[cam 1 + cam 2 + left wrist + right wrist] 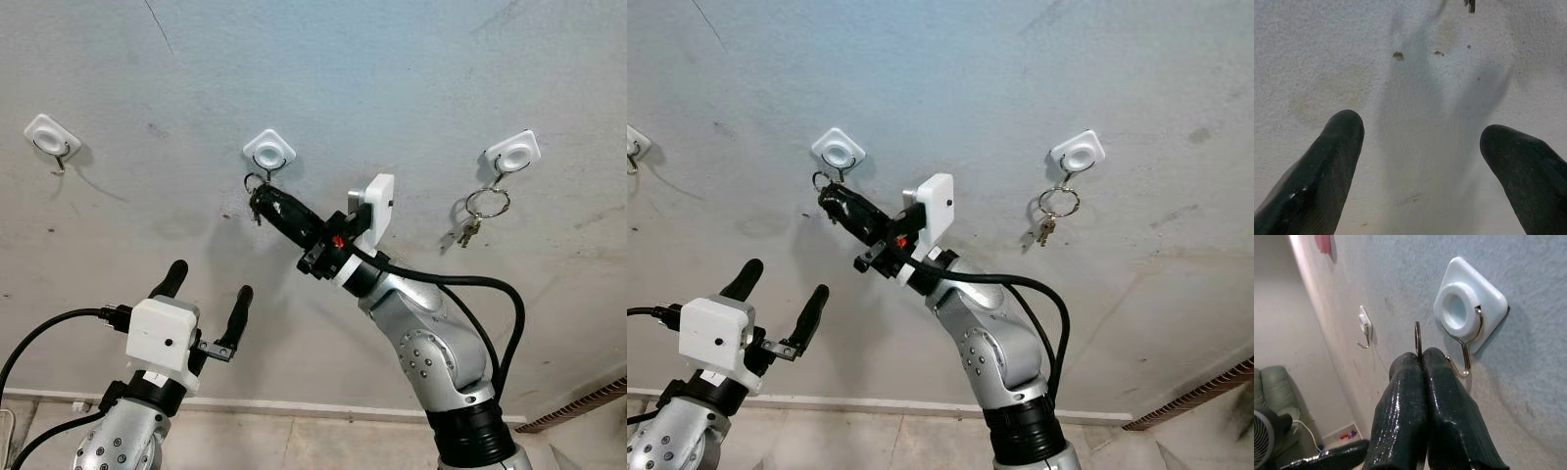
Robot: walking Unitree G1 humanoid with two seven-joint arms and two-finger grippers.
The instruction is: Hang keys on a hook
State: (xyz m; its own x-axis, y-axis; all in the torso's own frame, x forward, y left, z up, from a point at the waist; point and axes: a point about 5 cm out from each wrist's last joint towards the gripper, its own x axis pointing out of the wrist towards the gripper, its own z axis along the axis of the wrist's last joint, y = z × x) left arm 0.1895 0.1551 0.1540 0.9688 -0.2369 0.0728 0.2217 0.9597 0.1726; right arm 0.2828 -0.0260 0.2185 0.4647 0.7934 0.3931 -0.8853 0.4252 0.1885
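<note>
R gripper (263, 202) is up at the wall, fingers pinched tight on the key ring (1418, 338), which sticks up between the tips just beside the middle hook (1465, 357); a key or two dangles under the tips, hard to make out. In the R wrist view the ring is near the hook's wire but not over it, & its plane sits edge-on to the camera. Main risks, as I judge them: ring misses the upturned tip & slides along the wall instead; fingers bump the wire & twist the stick-on pad (1469, 303) off the wall; or letting go early w/ ring only resting on the tip, so keys drop to the floor. L gripper (208, 291) hangs low by the wall, fingers spread, holding nothing. Another key set (472, 220) hangs on the R hook (513, 155); L hook (51, 142) is bare.
</note>
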